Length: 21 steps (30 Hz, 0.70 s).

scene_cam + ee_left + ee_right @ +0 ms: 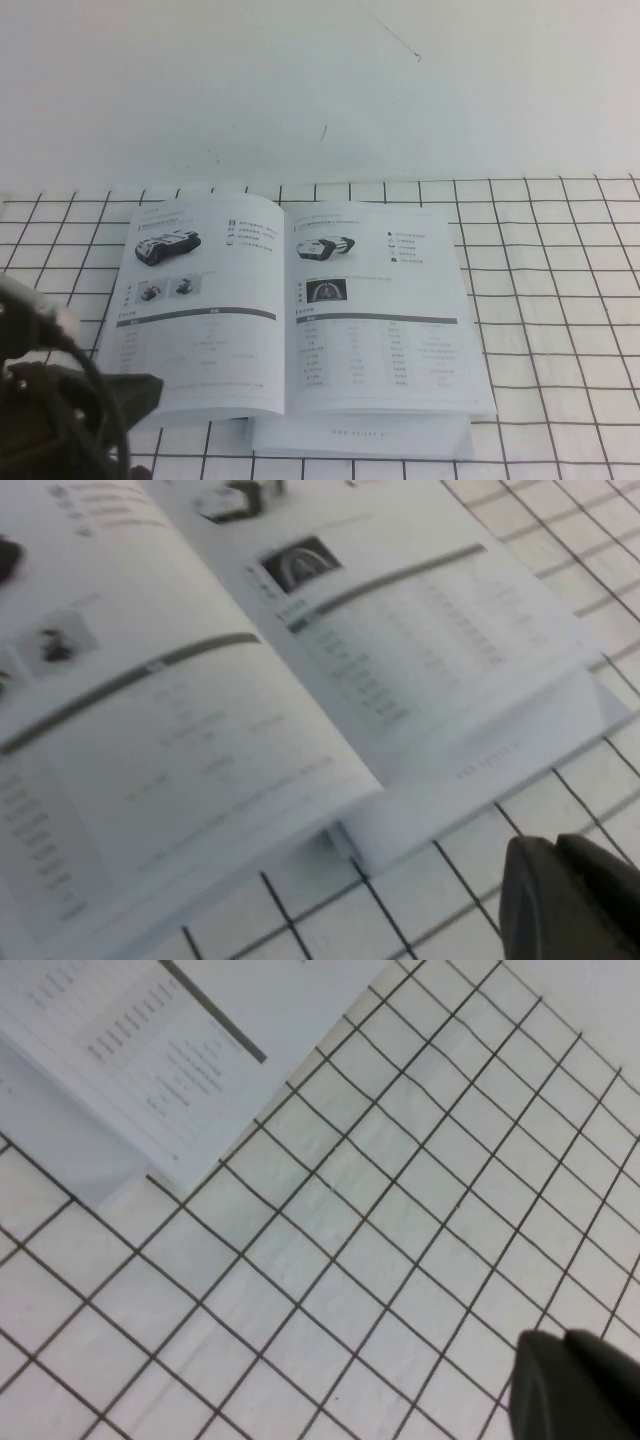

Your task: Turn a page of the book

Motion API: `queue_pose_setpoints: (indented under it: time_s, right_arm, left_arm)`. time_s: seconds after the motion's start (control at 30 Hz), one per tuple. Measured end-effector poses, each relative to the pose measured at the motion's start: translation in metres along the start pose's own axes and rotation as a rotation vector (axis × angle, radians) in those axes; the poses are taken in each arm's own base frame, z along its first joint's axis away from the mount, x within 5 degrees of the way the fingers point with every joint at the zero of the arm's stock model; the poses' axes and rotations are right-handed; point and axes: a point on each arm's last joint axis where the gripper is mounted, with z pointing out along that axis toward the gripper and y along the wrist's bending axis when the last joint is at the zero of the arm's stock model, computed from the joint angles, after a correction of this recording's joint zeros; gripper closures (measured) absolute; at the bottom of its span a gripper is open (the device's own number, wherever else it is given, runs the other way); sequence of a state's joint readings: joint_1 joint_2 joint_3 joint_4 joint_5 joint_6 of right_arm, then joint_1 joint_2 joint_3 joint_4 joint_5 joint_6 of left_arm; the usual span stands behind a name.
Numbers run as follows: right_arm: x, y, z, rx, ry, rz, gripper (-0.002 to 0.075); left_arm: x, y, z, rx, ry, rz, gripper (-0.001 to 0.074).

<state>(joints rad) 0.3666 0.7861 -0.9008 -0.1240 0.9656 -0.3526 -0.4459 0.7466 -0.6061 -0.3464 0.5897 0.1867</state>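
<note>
Two open pages face up from the book (300, 320), a thick white softcover manual lying in the middle of the high view on a white cloth with a dark grid (560, 330). The page (205, 300) on the left side of the spread shows a black-and-white vehicle near its top, two small dark pictures below it and a grey header bar over faint tables; it lies curved but down, its outer edge just above the dark bulk of the left arm (60, 410) in the lower left corner of the frame. The facing page (385, 310) carries a vehicle picture and one arch-shaped photo. In the left wrist view the left gripper (570, 900) shows only as a dark shape at the lower right, just off the book's near corner, apart from it; whether its fingers are apart or together I cannot tell. In the right wrist view the right gripper (575, 1385) is a dark tip at the lower right above bare grid cloth, well apart from the book's corner at the upper left; its fingers, too, I cannot tell.
</note>
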Motion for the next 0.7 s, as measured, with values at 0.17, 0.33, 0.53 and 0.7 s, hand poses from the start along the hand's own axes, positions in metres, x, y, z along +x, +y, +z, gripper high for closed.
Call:
queue_pose_setpoints:
  time_s: [0.17, 0.33, 0.53, 0.7]
  right_arm:
    - [0.059, 0.026, 0.0, 0.053, -0.156, 0.088, 0.0726]
    - [0.102, 0.047, 0.012, 0.078, -0.266, 0.161, 0.0726]
    - [0.118, 0.054, 0.011, 0.106, -0.385, 0.218, 0.0726]
    - [0.119, 0.055, 0.01, 0.107, -0.392, 0.222, 0.0726]
  left_arm:
    - [0.02, 0.006, -0.02, -0.066, -0.27, 0.028, 0.0737]
    - [0.044, 0.01, -0.029, -0.102, -0.445, 0.115, 0.0737]
    - [0.056, 0.012, -0.035, -0.131, -0.546, 0.189, 0.0737]
    - [0.055, 0.012, -0.037, -0.135, -0.563, 0.195, 0.0737]
